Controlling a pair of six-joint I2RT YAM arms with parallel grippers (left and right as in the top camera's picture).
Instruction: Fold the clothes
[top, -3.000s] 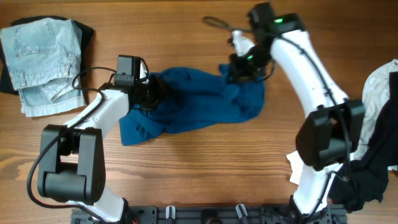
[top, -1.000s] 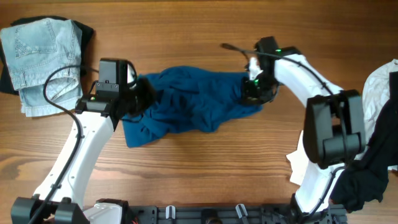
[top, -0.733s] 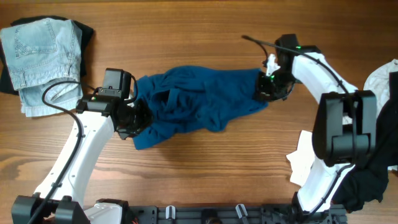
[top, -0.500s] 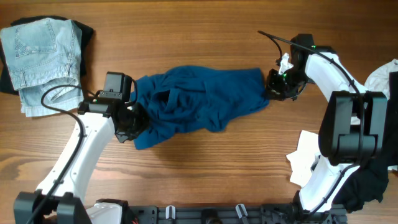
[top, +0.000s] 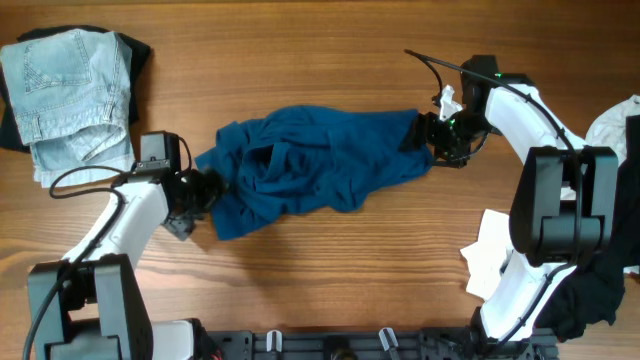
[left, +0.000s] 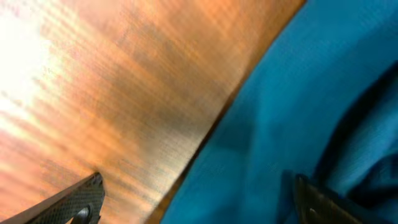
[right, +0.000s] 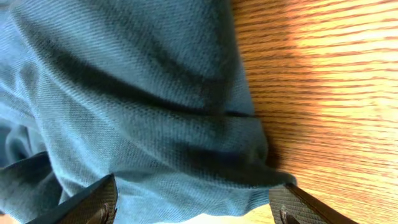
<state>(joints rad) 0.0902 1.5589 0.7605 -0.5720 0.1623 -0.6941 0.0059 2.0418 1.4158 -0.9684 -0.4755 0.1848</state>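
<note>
The clothes' main piece, a dark blue shirt (top: 320, 165), lies crumpled and stretched sideways in the middle of the wooden table. My left gripper (top: 207, 188) sits at the shirt's left edge, open; in the left wrist view its fingers (left: 81, 200) stand wide apart over the blue cloth (left: 298, 112) and bare wood. My right gripper (top: 422, 131) is at the shirt's right end, also open. In the right wrist view the shirt's edge (right: 155, 106) lies loose between the spread fingertips (right: 94, 203), not pinched.
Folded pale blue denim (top: 70, 95) lies at the back left on a black piece (top: 138, 50). A white garment (top: 612, 135), a black one (top: 590, 290) and a white piece (top: 488, 262) lie at the right edge. A thin black cable (top: 430, 65) trails behind the right arm.
Both grippers pulled the shirt's ends apart, then opened and let go. The left arm has drawn back to the left and the right gripper has shifted slightly right.
</note>
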